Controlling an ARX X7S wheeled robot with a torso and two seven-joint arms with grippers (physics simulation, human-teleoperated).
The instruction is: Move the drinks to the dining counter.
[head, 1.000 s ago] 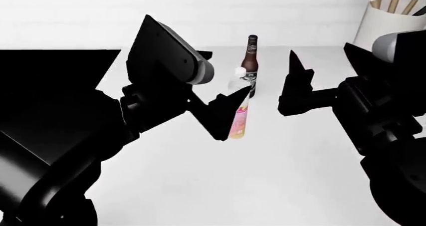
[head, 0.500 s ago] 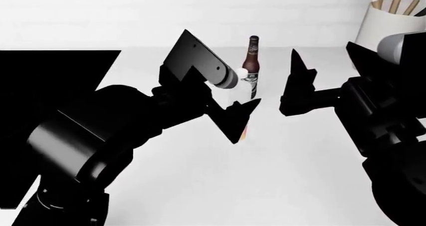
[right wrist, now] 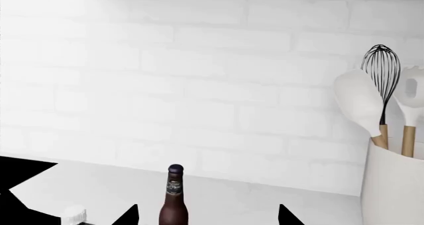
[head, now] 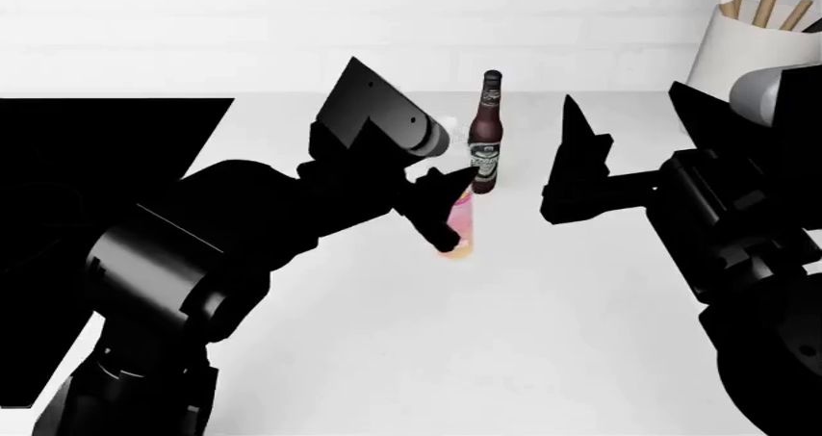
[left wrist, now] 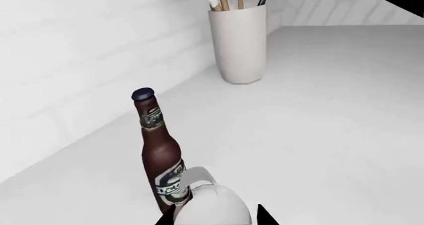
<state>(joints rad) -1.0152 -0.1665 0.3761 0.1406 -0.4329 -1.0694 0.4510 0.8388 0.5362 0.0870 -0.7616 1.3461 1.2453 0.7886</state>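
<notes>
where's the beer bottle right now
In the head view the beer bottle stands upright near the counter's back wall, between the two arms, just behind the pink-and-yellow bottle at the left gripper.

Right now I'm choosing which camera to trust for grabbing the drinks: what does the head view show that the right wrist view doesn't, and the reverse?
Only the head view shows the pink-and-yellow bottle's body with the left gripper at it, both arms, and the black cooktop.

Only the right wrist view shows the utensils clearly: a whisk and white spoons against the brick wall.

Both show the beer bottle upright, the white utensil holder, and the white counter.
</notes>
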